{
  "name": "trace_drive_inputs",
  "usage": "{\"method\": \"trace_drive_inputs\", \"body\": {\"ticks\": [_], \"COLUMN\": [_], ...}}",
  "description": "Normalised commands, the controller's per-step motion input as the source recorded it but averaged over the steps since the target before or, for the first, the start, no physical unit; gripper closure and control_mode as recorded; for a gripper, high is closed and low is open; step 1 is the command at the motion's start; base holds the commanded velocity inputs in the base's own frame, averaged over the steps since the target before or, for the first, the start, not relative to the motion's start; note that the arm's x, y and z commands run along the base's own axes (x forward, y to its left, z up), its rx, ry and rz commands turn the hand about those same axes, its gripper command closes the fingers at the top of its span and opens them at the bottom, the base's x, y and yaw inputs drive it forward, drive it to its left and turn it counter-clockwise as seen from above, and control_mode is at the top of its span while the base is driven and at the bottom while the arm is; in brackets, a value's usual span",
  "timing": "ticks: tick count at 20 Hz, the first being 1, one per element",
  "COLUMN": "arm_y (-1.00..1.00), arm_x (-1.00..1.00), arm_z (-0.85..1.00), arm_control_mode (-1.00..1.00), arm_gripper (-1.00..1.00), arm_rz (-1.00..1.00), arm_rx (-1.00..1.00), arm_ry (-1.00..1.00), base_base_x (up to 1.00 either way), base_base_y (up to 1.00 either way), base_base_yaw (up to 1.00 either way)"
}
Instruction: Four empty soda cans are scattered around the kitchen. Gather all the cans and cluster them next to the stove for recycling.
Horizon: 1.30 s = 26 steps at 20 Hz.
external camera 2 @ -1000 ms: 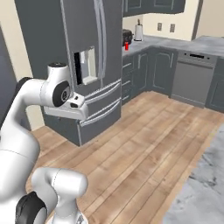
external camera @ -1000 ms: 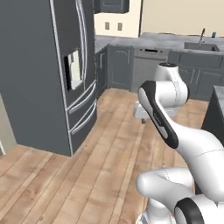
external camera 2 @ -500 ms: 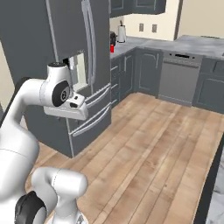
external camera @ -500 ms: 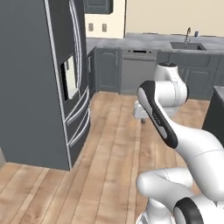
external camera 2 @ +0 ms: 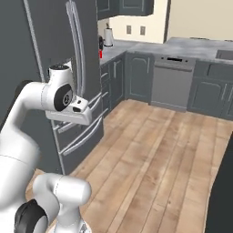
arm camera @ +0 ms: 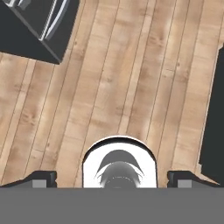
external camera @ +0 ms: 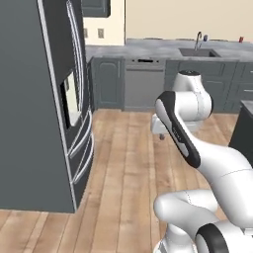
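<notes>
Red can (external camera 2: 100,54) on far counter (external camera 2: 119,46); jaws wide, empty.

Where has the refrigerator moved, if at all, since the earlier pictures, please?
No. The refrigerator stays beside the counter; the whole view shifted instead.

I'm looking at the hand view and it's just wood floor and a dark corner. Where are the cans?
Observer: The left base view shows a red thing, maybe a can, on the back counter, right of the sink.
Operator: Are there any more?
Observer: In the right base view a second red thing stands on the counter just past the fridge, near a white paper towel roll. It is too small to be sure it is a can.
Operator: What's the dark corner?
Observer: That's the fridge. It is tall, its doors are shut, and it stands to the arm's left.
</notes>
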Motion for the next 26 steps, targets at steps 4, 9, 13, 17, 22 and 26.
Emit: {"method": "trace_drive_inputs", "body": {"ticks": [4, 9, 13, 17, 22, 26], "arm_y": [0.0, 0.0, 0.0, 0.0, 0.0, 0.0], "arm_x": [0.0, 0.0, 0.0, 0.0, 0.0, 0.0], "arm_z": [0.0, 0.0, 0.0, 0.0, 0.0, 0.0], "arm_control_mode": [1.0, 1.0, 1.0, 1.0, 1.0, 1.0], "arm_gripper": [-1.0, -1.0, -1.0, -1.0, -1.0, -1.0], "arm_rz": [0.0, 0.0, 0.0, 0.0, 0.0, 0.0], "arm_rx": [0.0, 0.0, 0.0, 0.0, 0.0, 0.0], "arm_ry": [0.0, 0.0, 0.0, 0.0, 0.0, 0.0], "base_base_x": [0.84, 0.92, 0.98, 0.95, 0.95, 0.9], "base_base_y": [0.19, 0.11, 0.0, -0.09, -0.23, -0.25], "base_base_yaw": [-0.19, -0.15, -0.12, -0.11, -0.06, -0.04]}}
